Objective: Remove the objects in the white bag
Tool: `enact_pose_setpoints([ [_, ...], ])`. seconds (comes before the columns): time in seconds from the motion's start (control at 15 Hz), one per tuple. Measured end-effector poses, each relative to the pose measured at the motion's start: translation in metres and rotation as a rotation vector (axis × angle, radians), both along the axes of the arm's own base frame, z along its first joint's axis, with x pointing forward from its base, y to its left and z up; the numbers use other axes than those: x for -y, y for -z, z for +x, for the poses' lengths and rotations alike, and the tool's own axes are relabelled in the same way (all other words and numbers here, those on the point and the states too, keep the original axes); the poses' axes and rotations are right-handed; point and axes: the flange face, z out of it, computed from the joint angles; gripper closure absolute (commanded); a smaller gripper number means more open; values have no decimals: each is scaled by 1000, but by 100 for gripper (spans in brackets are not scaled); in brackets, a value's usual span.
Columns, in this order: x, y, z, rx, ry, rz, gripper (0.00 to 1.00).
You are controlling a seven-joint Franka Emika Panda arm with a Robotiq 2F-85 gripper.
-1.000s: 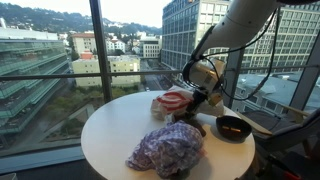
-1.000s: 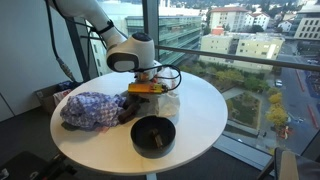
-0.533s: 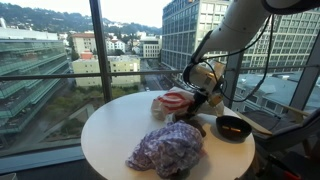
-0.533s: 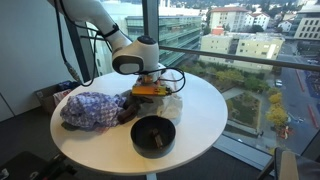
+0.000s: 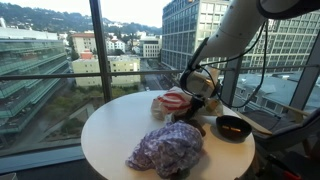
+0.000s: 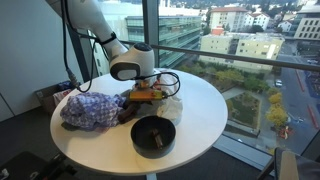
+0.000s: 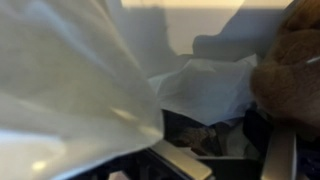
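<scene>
- Right now at 12 o'clock of the round white table (image 5: 110,135), on its far side in an exterior view: white plastic bag (image 5: 172,102), thin and crumpled, red print showing on top.
- Just at 3 o'clock of that bag, low over the tabletop: Robotiq gripper (image 5: 198,98) on the white Franka arm (image 5: 240,30); touching the bag or merely beside it, cannot tell.
- Jaws spread wide apart, clamped on nothing that can be made out.
- From the wrist view: wrinkled white film of the bag filling the picture from 7 round to 12 o'clock, more of it bunched near centre; dark gripper fingers (image 7: 282,150) low at 5 o'clock.
- Also there, at 2 to 3 o'clock: brown fuzzy item (image 7: 290,70), only partly in frame.
- Outside the bag, at 6 o'clock of the tabletop in an exterior view: purple-and-white patterned cloth (image 5: 165,150), heaped in a soft bundle, apart from the gripper.
- In an exterior view, same cloth (image 6: 90,108) at 9 o'clock of the tabletop, with a dark oblong item (image 6: 125,108) just beside it at its 3 o'clock, between cloth and bag.
- At 3 o'clock of the tabletop: black bowl (image 5: 222,132) with orange contents, near the gripper but apart from it.
- Behind everything: floor-to-ceiling window (image 5: 50,60), city buildings beyond.
</scene>
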Motion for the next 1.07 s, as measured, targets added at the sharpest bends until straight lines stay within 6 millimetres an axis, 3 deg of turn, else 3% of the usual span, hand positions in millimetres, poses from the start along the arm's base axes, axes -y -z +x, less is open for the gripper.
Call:
enact_pose_setpoints([
  [0.07,-2,3,1,3,-6,-1,27],
  [0.2,1,5,3,4,-10,-6,31],
  [0.4,0,4,4,8,-22,-14,55],
  [0.53,1,3,5,10,-33,-25,65],
  [1.07,-24,-33,-3,-26,-33,-112,66],
])
